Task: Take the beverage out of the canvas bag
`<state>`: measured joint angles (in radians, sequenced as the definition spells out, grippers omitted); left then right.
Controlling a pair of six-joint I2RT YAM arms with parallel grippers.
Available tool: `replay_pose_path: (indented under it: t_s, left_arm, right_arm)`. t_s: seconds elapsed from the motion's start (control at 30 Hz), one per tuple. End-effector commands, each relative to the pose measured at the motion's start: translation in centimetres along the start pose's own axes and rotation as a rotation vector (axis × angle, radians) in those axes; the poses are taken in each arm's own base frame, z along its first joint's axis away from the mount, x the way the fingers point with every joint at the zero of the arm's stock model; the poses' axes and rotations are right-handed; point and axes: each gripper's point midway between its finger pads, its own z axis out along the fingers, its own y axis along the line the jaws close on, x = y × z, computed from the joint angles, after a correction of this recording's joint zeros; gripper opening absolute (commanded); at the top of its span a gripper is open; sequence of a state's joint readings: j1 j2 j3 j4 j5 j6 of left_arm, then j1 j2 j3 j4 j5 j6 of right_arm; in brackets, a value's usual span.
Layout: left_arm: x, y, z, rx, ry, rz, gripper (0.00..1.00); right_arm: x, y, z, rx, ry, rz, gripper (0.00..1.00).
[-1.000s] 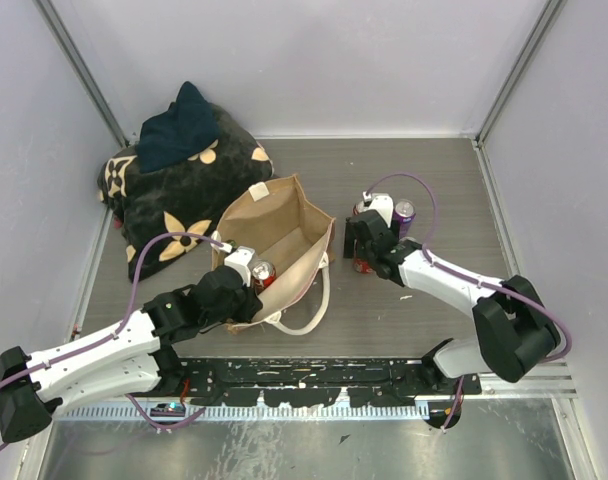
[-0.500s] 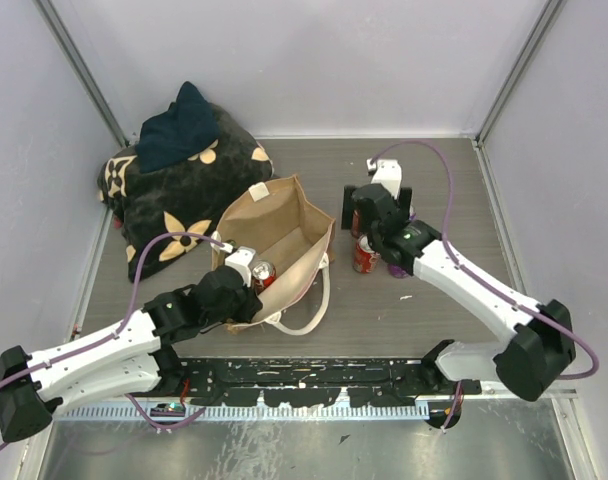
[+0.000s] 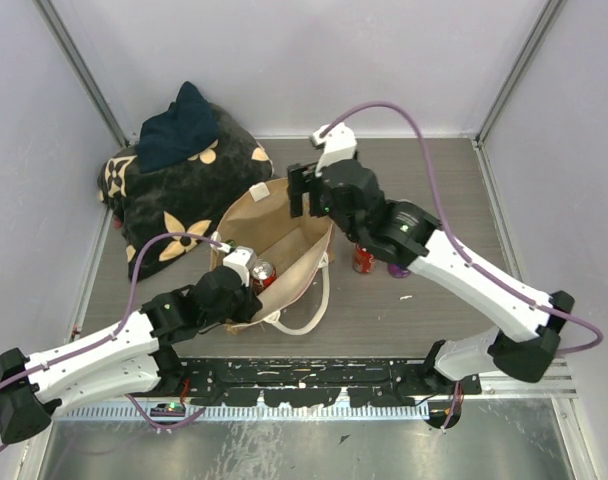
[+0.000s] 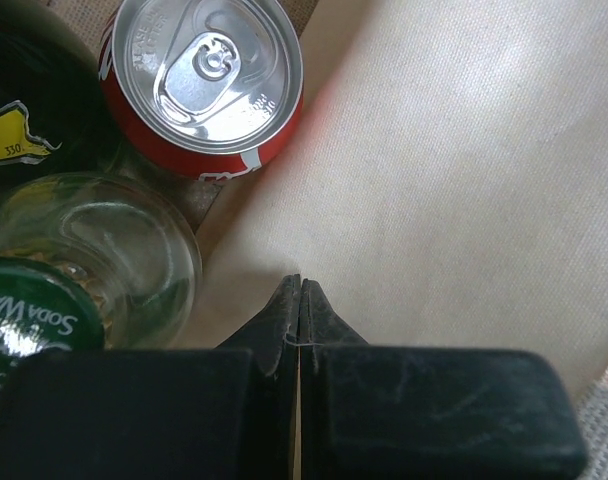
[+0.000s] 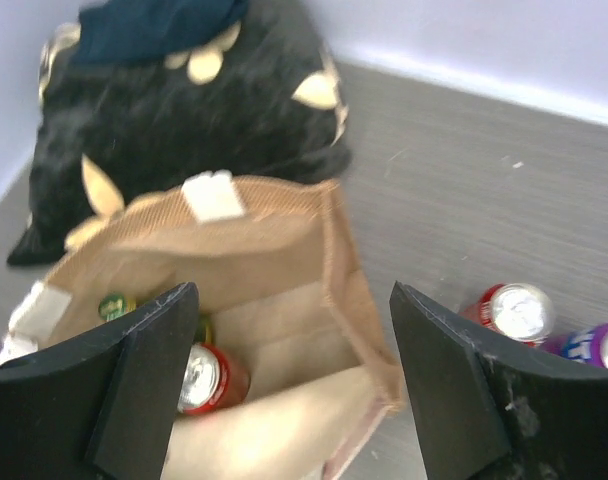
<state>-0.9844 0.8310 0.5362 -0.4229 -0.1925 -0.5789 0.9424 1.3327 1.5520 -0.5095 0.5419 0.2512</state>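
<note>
Right gripper [image 5: 292, 295] hangs wide open above the far rim of the canvas bag [image 5: 274, 215]. Left gripper [image 4: 299, 295] is closed on nothing inside the bag, beside its wall. Inside, just beside it, stand a red can [image 4: 206, 90], a green-capped glass bottle [image 4: 84, 280] and a dark container [image 4: 24, 100] with a yellow label. A second red can [image 5: 512, 312] and a purple can [image 5: 599, 345] stand on the table [image 5: 464, 160] beside the bag.

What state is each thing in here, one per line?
canvas bag: upright, open
red can in bag: upright, unopened
soda water bottle: capped, in bag
red can on table: upright
purple can: upright
left gripper: shut, empty, inside bag
right gripper: open above bag
</note>
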Motion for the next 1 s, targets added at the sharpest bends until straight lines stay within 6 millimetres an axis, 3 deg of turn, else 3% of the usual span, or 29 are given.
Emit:
replay_pose_path:
  t_s: [0.0, 0.23, 0.43, 0.7, 0.97]
  left_arm:
    - [1.9, 1.8, -0.1, -0.064, 0.052, 0.009, 0.06]
    - [0.5, 2.1, -1.1, -0.089, 0.011, 0.019, 0.1]
    - [0.3, 2.0, -1.6, -0.084, 0.012, 0.008, 0.1]
    - [-1.5, 1.8, -2.9, -0.085, -0.053, -0.018, 0.11]
    - [-1.9, 1.9, -3.5, -0.072, -0.097, -0.046, 0.08]
  right_arm:
    - [5.6, 4.3, 1.2, -0.17, 0.185, -0.121, 0.83]
    - [14.9, 6.5, 2.1, -0.278, 0.367, -0.162, 0.84]
    - [20.9, 8.5, 0.9, -0.414, 0.481, -0.233, 0.95]
    - [25.7, 8.2, 0.6, -0.474, 0.568, -0.302, 0.97]
    - [28.4, 8.2, 1.5, -0.498, 0.57, -0.347, 1.0]
